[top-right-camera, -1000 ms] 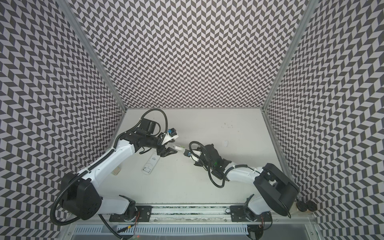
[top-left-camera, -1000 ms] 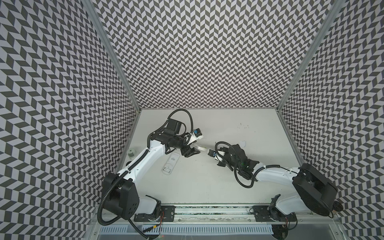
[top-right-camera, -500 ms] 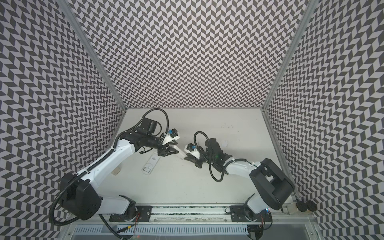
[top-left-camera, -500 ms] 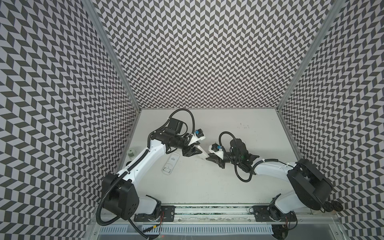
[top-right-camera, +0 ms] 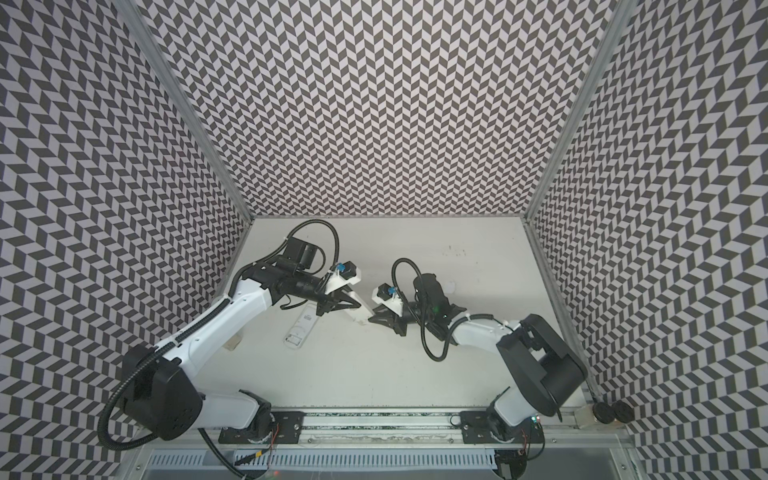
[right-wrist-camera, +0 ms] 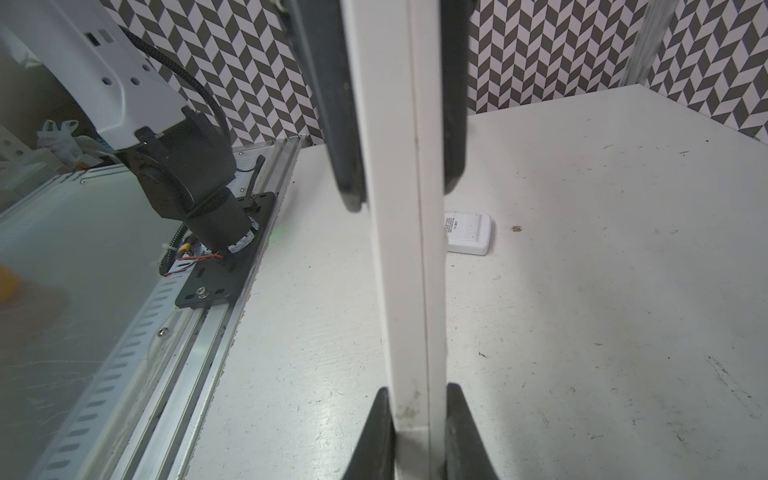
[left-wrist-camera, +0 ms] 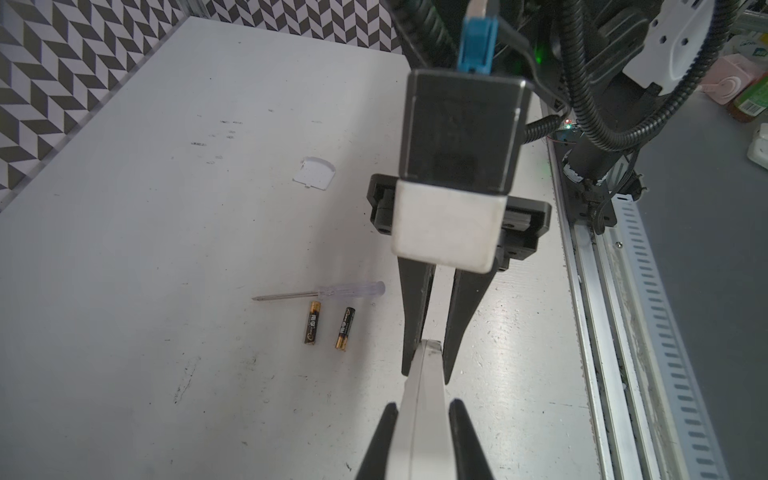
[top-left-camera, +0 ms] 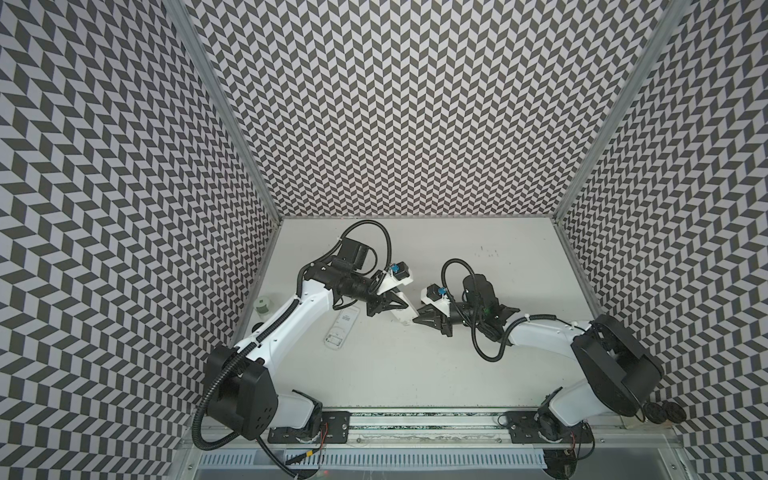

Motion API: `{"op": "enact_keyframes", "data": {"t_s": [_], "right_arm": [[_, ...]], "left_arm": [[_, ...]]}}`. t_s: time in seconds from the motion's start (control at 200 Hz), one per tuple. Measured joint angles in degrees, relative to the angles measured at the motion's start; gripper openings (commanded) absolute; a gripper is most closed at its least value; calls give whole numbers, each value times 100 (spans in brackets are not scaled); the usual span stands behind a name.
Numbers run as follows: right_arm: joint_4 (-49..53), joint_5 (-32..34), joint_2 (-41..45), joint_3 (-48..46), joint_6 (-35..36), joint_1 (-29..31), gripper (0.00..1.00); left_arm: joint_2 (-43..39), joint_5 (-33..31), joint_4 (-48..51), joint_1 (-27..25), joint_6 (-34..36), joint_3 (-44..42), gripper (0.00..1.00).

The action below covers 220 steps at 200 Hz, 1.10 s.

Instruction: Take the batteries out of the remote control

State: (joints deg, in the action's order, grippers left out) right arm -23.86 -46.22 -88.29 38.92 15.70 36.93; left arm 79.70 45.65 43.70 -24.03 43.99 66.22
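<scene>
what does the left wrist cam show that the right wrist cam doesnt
Only the left wrist view: two black batteries, a screwdriver and a small white cover on the table. Only the right wrist view: another flat white device lying on it and the left arm's base. Both: the white remote, gripped at opposite ends by the left hand and right hand.

No text I can read. Pale characters run along one black battery (left-wrist-camera: 312, 323) and the second black battery (left-wrist-camera: 345, 323), too small to make out. Fine print on the flat white device (right-wrist-camera: 467, 232) on the worktop (right-wrist-camera: 582, 291), illegible too
</scene>
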Motion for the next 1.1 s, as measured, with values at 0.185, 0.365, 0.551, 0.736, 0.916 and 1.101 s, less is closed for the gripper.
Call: {"op": "enact_keyframes", "data": {"t_s": [0.185, 0.365, 0.551, 0.736, 0.916, 1.101], "right_arm": [[-514, 297, 96, -85, -356, -39, 52], [-1086, 678, 527, -483, -815, -190, 58], [-1405, 1440, 599, -662, -1521, -234, 58], [-2116, 1919, 446, -789, -2551, -214, 59], [-2341, 2179, -22, -603, -3331, -7, 64], [-2599, 2223, -649, -225, -4203, 120, 71]], "left_arm": [[7, -378, -221, 90, -330, -79, 0], [7, -846, -579, 297, -911, -208, 0], [7, -1298, -1128, 544, -1696, -232, 0], [-11, -1270, -1729, 1069, -2496, -415, 0], [-37, -879, -2070, 1410, -3069, -667, 0], [-66, -385, -2302, 1434, -3405, -730, 0]]}}
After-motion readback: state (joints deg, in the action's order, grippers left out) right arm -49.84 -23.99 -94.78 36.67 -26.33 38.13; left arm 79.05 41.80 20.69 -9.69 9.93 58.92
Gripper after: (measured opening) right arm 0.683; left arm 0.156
